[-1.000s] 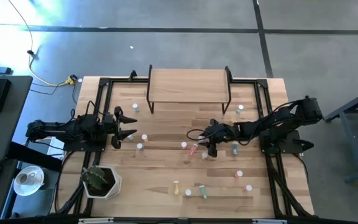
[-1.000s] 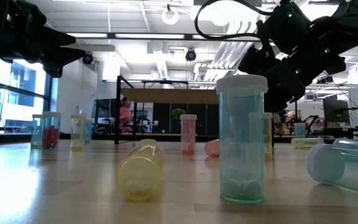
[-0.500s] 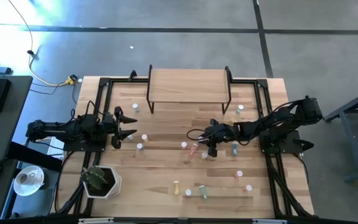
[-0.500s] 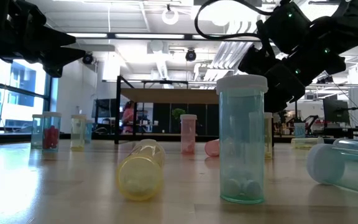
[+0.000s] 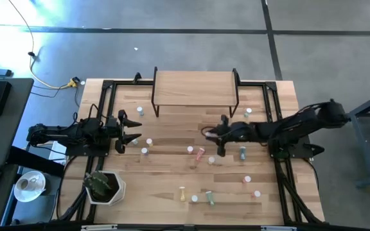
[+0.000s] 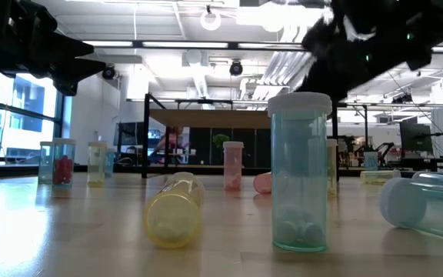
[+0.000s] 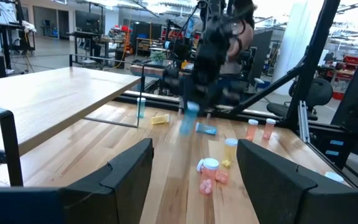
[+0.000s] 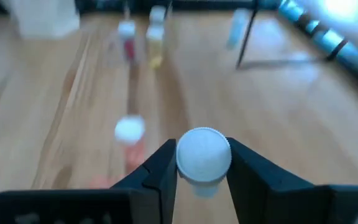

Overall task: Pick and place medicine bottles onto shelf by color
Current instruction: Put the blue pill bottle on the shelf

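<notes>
The right gripper [image 8: 202, 163] pinches a white-capped bottle [image 8: 203, 155] between its 2 fingers [image 8: 161, 168], the cap facing the wrist camera; the body colour cannot be told. In the high view the right gripper [image 5: 218, 136] is over the middle of the worktop [image 5: 172, 186], just in front of the shelf [image 5: 194, 88] and near its right legs.

The left gripper [image 5: 128, 129] hangs at the left side of the worktop, its fingers [image 7: 129, 168] spread wide with nothing between them.

The shelf board stands at the far edge on black legs, with no bottle on it. Other bottles are scattered on the worktop: a pink bottle [image 5: 200, 154] lies near the centre, a blue bottle [image 5: 242, 153] is just right of the right gripper, and a yellow bottle [image 6: 175, 209] lies on its side in the low view beside an upright pale blue-green bottle [image 6: 299, 172]. A potted plant [image 5: 103, 185] sits at the near left corner.
</notes>
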Robot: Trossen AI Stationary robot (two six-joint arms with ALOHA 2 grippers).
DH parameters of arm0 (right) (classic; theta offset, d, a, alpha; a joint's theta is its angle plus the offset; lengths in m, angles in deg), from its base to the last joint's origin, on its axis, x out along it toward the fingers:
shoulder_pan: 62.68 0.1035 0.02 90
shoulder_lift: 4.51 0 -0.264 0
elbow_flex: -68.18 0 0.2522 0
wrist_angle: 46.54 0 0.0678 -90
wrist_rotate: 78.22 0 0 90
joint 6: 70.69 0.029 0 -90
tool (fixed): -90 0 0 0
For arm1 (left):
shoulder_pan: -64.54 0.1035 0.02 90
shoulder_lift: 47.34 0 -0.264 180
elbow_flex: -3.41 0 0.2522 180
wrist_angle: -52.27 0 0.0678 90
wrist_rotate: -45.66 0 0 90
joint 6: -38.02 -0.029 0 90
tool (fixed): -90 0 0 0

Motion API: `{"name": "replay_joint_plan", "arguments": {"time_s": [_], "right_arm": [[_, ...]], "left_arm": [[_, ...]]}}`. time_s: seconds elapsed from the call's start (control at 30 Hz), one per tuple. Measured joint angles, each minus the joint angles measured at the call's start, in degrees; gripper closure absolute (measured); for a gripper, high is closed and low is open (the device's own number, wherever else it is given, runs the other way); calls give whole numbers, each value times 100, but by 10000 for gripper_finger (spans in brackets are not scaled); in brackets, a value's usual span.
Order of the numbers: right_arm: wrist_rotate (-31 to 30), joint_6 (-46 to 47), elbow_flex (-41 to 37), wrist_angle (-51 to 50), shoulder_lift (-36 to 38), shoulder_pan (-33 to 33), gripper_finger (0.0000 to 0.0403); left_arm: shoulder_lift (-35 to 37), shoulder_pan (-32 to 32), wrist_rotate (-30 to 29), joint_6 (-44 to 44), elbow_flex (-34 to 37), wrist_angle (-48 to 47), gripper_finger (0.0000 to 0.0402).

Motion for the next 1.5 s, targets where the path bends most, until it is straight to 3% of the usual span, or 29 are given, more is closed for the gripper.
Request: {"name": "replay_joint_plan", "arguments": {"time_s": [0.33,0.57,0.87,1.1,1.27,1.5], "right_arm": [[-271,-394,0,156,1671,-1128,299],[-265,-563,727,-612,2008,-2369,299],[-179,-399,2398,-2427,1500,-3681,299],[186,-295,3562,-3838,570,-4160,299],[1009,-133,3622,-4047,157,-4448,299],[1057,-59,3576,-4243,-279,-4674,299]], "left_arm": [[0,1,-4,0,-1,0,179],[0,1,-80,0,1,9,179],[0,1,-96,-11,1,15,179],[0,1,-94,-153,0,13,179],[0,1,-94,-151,1,13,179],[0,1,-92,-151,1,13,179]]}}
